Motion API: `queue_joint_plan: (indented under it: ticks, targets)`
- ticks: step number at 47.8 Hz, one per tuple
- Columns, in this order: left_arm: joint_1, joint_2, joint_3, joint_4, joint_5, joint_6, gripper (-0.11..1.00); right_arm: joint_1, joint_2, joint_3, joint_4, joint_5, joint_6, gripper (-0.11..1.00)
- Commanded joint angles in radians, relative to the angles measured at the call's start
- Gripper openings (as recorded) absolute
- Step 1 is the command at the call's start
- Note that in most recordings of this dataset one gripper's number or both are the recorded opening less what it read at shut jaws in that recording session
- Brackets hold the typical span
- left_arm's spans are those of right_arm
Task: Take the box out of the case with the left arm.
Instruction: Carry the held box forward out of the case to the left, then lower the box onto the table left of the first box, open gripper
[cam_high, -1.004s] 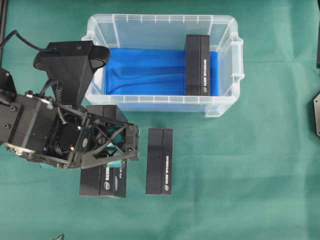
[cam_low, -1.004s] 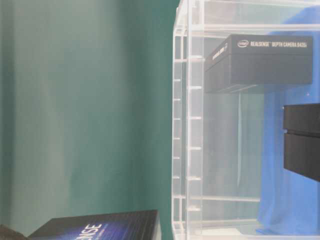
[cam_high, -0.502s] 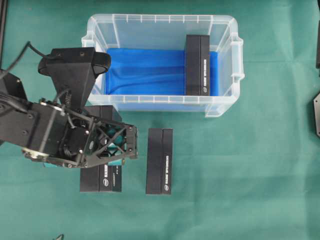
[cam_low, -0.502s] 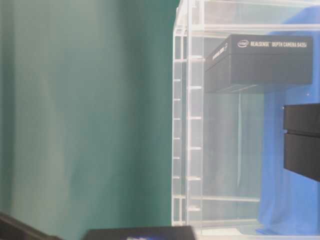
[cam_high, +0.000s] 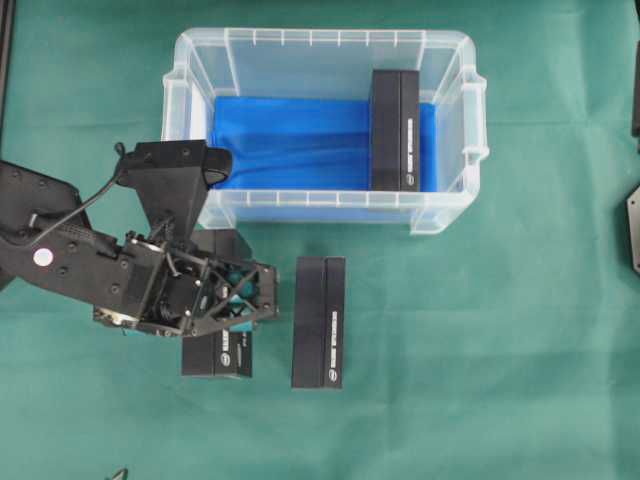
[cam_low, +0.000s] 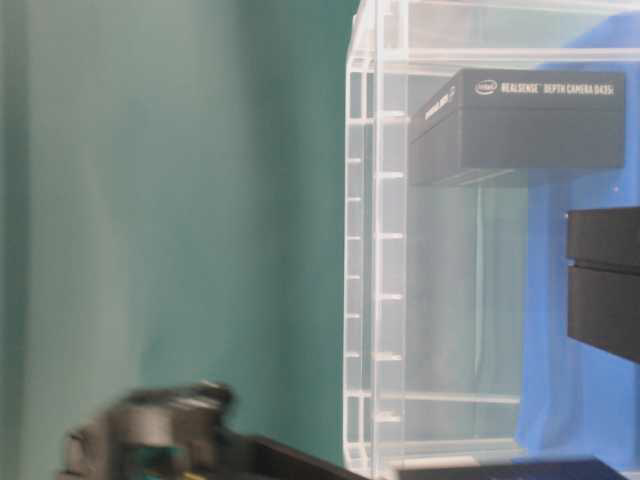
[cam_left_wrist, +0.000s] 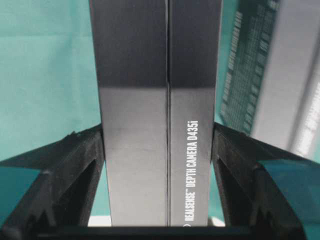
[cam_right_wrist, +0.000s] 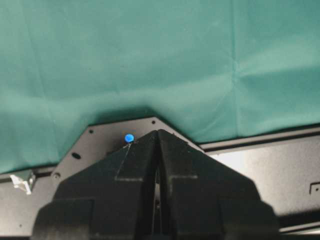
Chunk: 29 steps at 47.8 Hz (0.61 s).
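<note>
Left claw (cam_high: 243, 306) pinching a black rectangular cardboard box (cam_high: 222, 350) by its long sides, over the green-cloth bench (cam_high: 480, 350), outside the clear plastic tub with blue lining (cam_high: 320, 212). Second black box (cam_high: 319, 321) lies just beside it; third (cam_high: 395, 130) stands inside the tub's right end. Right claw (cam_right_wrist: 157, 172) pressed together.

Left gripper (cam_high: 243, 308) covers the top half of the RealSense box (cam_high: 218, 352) it clamps; its teal pads barely show. Table-level view: the arm (cam_low: 160, 440) is a motion-blurred smear at the bottom edge, a box cut off at the right edge (cam_low: 605, 280). Left wrist view crops the neighbouring box (cam_left_wrist: 272, 70).
</note>
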Motion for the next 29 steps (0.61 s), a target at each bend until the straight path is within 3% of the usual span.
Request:
queue_joint_plan:
  ticks: [1, 18, 29]
  targets:
    - [-0.003, -0.015, 0.032, 0.005, -0.025, -0.018, 0.59, 0.000, 0.000, -0.009, -0.002, -0.005, -0.002, 0.00]
    - [-0.003, 0.057, 0.146, 0.000, -0.268, -0.026, 0.59, -0.002, 0.000, -0.008, -0.008, -0.005, -0.002, 0.00]
    - [-0.008, 0.080, 0.158, -0.008, -0.281, -0.021, 0.59, -0.002, 0.000, -0.008, -0.008, -0.003, -0.002, 0.00]
